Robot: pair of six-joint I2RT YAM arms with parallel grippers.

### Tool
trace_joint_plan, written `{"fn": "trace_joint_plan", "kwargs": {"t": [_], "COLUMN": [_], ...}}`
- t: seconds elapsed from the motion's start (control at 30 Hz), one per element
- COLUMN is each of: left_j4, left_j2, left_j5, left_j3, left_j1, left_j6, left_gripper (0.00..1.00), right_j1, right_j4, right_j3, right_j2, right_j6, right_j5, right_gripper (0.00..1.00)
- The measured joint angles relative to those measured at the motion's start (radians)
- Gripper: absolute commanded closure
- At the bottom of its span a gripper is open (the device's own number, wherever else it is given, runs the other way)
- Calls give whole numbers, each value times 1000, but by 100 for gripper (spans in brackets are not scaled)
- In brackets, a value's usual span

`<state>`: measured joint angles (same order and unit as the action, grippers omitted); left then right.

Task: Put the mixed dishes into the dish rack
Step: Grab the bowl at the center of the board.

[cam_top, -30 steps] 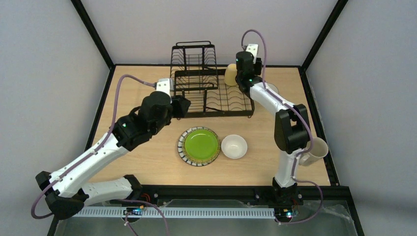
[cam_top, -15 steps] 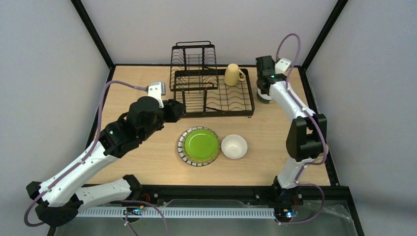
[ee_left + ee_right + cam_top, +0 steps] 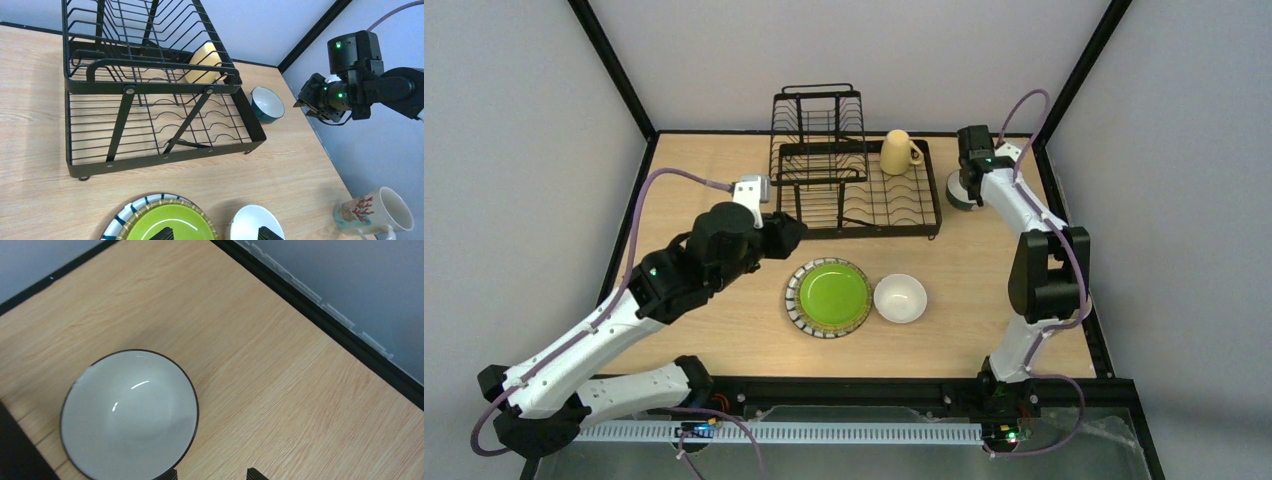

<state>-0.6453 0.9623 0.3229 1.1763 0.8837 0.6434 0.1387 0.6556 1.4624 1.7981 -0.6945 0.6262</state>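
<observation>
Table (image 3: 969, 262): a light wood top with a black frame around it. Everything stands on it.
Dish rack (image 3: 860, 200): black wire, in the far middle of the table. The tall basket part is on its left and the flat tray on its right.
Left arm (image 3: 604, 325): white and black. It reaches from the near left corner toward the middle.
Right arm (image 3: 1034, 215): it stands up on the right side and reaches to the far right corner.
Green plate (image 3: 832, 295): flat on another plate just near of the rack, not in it. The lower plate's rim has black and white stripes.
White bowl (image 3: 900, 298): just right of the plate, sitting upright, not in the rack.
Blue bowl (image 3: 267, 104): dark blue outside and white inside. It sits upright on the table just right of the rack, under the right gripper.
Left gripper (image 3: 786, 232): spread wide and holding nothing. It hangs over the plate's far left edge, near the rack's front.
Right gripper (image 3: 211, 474): fingers apart, nothing held. One tip is at the blue bowl's rim and the other is over bare wood.
Cream mug (image 3: 375, 212): near the right edge of the table, standing upright, with a red picture on its side.
Yellow mug (image 3: 896, 152): already in the rack, at the far right corner of the flat tray.
</observation>
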Motion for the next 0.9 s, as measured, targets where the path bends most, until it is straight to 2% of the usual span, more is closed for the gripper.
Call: {"fn": "trace_joint_plan", "kwargs": {"t": [0.73,0.9], "left_j4": [-6,-6], "left_j2": [51,68], "left_j5": [-5,-6], "left_j3": [1,1], "left_j1": [4,4], "left_j6": [0,-1], "left_gripper": [2,2], "right_j1": [-70,-87], "right_j4": [-61,-71], "right_j3": [21,42], "right_j2": [198,235], "right_j6": [-9,-2], "right_j5": [-119,-132], "right_gripper": [23,34]}}
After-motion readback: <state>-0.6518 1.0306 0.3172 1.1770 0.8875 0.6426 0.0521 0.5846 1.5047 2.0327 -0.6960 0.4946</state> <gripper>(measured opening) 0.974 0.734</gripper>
